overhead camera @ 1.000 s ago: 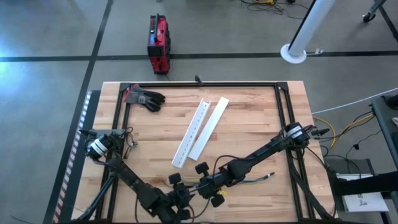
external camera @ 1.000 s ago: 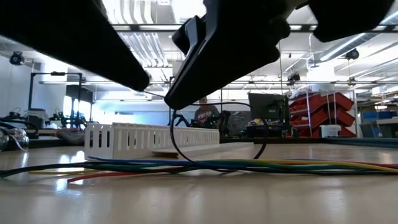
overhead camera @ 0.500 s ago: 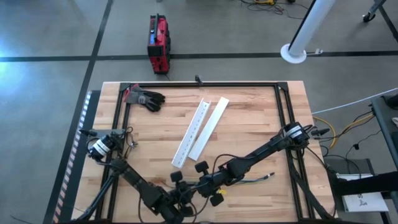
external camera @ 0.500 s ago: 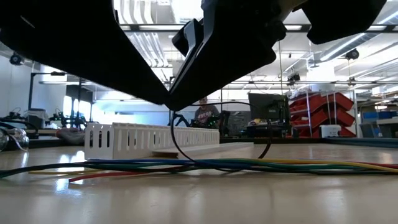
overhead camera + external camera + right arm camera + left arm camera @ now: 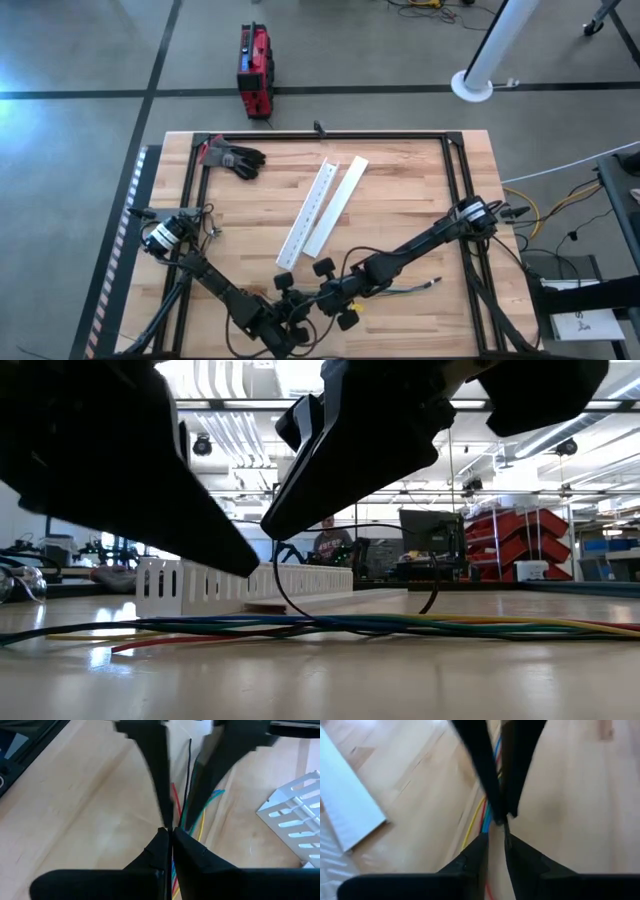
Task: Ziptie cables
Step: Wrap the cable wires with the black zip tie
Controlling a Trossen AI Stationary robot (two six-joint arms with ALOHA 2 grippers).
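The cables (image 5: pixel 400 625), thin blue, green, yellow and red wires, lie in a loose bundle on the wooden table near its front edge (image 5: pixel 405 290). A thin black strand (image 5: pixel 277 585) rises from them in a loop. My right gripper (image 5: pixel 318 302) is shut on this strand just above the bundle. My left gripper (image 5: pixel 298 314) faces it tip to tip. In the left wrist view its fingers (image 5: pixel 497 839) stand a narrow gap apart over the cables (image 5: pixel 487 817), with the strand between them. My right gripper pinches the thin black strand (image 5: pixel 185 820) between its two fingertips, slanting down from the table's right. In the low view the strand hangs from the fingertip (image 5: pixel 268 532). It curves down to the cables and rises again (image 5: pixel 430 585) farther right.
Two long white strips, one slotted and one plain, lie side by side in the middle of the table, just beyond the grippers. A dark glove (image 5: pixel 235 157) lies at the far left corner. A black frame (image 5: pixel 330 137) runs around the tabletop.
My left gripper has come down toward the cables and closer to my right gripper's fingertips. My right gripper and the black loop have kept still.
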